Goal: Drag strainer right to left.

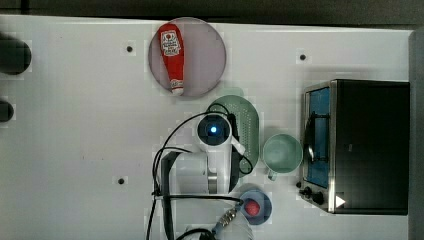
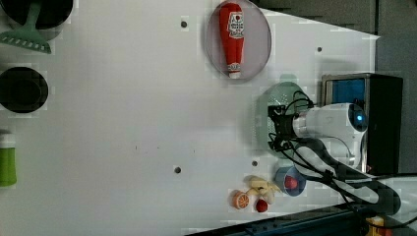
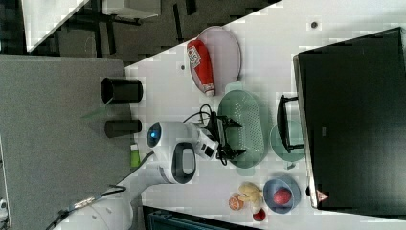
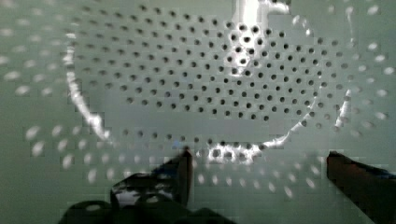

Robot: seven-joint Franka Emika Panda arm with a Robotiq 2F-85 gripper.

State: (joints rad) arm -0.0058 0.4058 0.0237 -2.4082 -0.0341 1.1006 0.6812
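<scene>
White tabletop [image 1: 75, 125] with small dark screw holes carries everything. Strainer [image 1: 248, 120], pale green, oblong and perforated all over, lies between the grey plate [image 1: 207, 55] and the black toaster oven [image 1: 370, 145] in the top view, its long axis running up and down there. Plate holds a red ketchup bottle [image 1: 171, 57] lying on its side, cap end pointing toward the strainer. Mint-green cup [image 1: 282, 153] with a small handle stands just beside the strainer, on the top view's right, between strainer and oven. Blue bowl [image 1: 256, 206] with a red fruit in it sits near the table edge, below the cup in the top view. Right view shows an orange slice [image 3: 235, 202], a yellowish piece [image 3: 252, 190] and a small red piece [image 3: 259, 215] grouped just beside that bowl. Left view adds a green bottle [image 2: 7, 160] and a dark round pot [image 2: 22, 90] well apart from the strainer, on the left view's left. White arm reaches over the strainer, and its head hides much of the basket from above. Gripper [image 4: 257, 168] hangs just above the strainer's inside: wrist view has the holed floor close, with two dark fingers [image 4: 182, 170] set wide apart and nothing between them. Right view shows the same pincer [image 3: 229, 136] spread wide at the strainer's rim, on the right view's left side of the basket. Contact with the plastic cannot be told.
</scene>
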